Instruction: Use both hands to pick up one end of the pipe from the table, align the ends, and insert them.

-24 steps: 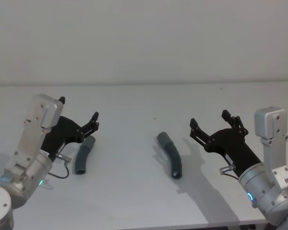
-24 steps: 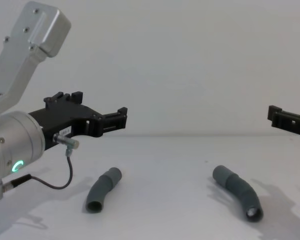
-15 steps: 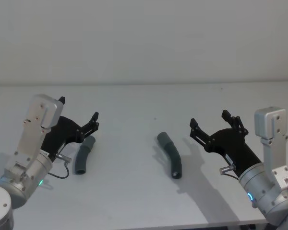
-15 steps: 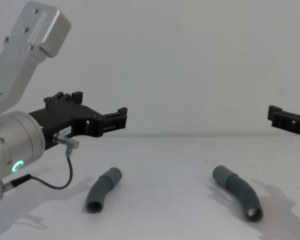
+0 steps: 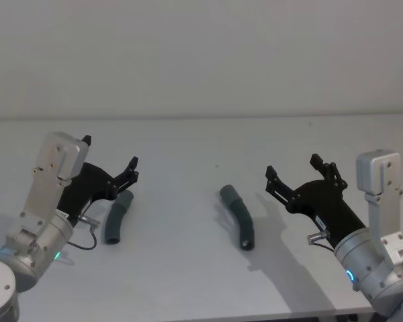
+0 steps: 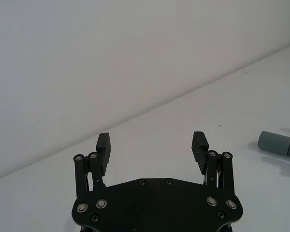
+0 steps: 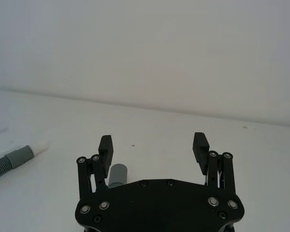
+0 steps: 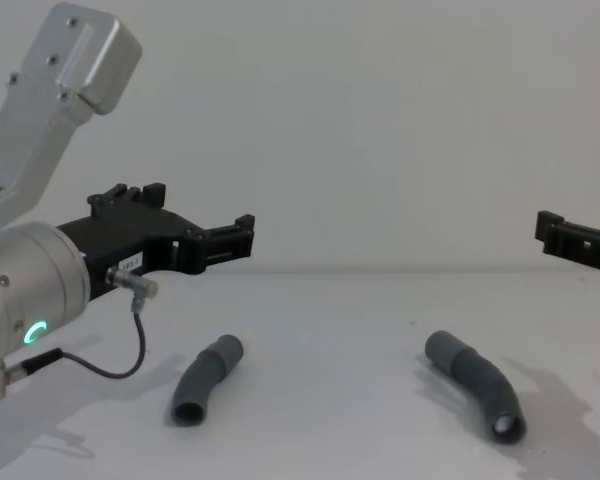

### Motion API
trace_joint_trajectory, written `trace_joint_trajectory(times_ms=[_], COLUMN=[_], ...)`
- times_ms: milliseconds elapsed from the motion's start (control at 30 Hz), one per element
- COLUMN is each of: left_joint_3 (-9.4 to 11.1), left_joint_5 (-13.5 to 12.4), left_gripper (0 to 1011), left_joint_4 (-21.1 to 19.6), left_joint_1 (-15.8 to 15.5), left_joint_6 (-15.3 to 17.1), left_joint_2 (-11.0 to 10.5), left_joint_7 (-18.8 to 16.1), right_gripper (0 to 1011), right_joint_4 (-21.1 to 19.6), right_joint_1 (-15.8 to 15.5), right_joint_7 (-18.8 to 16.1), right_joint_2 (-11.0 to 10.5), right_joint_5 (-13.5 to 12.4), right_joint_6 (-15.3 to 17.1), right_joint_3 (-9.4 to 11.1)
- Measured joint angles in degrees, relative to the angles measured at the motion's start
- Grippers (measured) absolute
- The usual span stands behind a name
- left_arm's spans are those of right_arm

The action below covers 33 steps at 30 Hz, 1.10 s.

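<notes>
Grey and unmoved on the desk, the left hose lies below the left tool, the right hose beside the right tool. Both tools stay wide open, so grasping hasn't begun.

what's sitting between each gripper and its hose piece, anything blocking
Nothing visible. The open right gripper hovers near the right hose, and the open left gripper near the left hose. Only table lies between the hoses.
</notes>
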<state>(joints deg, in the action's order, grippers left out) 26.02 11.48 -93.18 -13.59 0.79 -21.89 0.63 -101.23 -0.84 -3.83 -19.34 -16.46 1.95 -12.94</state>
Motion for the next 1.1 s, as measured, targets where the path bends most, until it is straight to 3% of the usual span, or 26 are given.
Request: trace_joint_trajectory(times_ms=[767,1100], left_joint_3=[0.0,0.2], left_joint_5=[-0.1,-0.1], left_gripper=[1001,1002], left_joint_4=[0.0,-1.1], left_joint_1=[0.0,0.2], left_joint_6=[0.3,5.3], left_joint_2=[0.2,1.7], left_joint_7=[0.0,-1.3], right_gripper=[1004,1004], right_joint_4=[0.1,1.4], right_joint_1=[0.0,1.0], right_joint_7=[0.0,-0.8], right_joint_2=[0.0,-0.2], right_joint_5=[0.0,-0.1], right_joint_6=[0.1,2.8], right_joint_3=[0.0,0.1])
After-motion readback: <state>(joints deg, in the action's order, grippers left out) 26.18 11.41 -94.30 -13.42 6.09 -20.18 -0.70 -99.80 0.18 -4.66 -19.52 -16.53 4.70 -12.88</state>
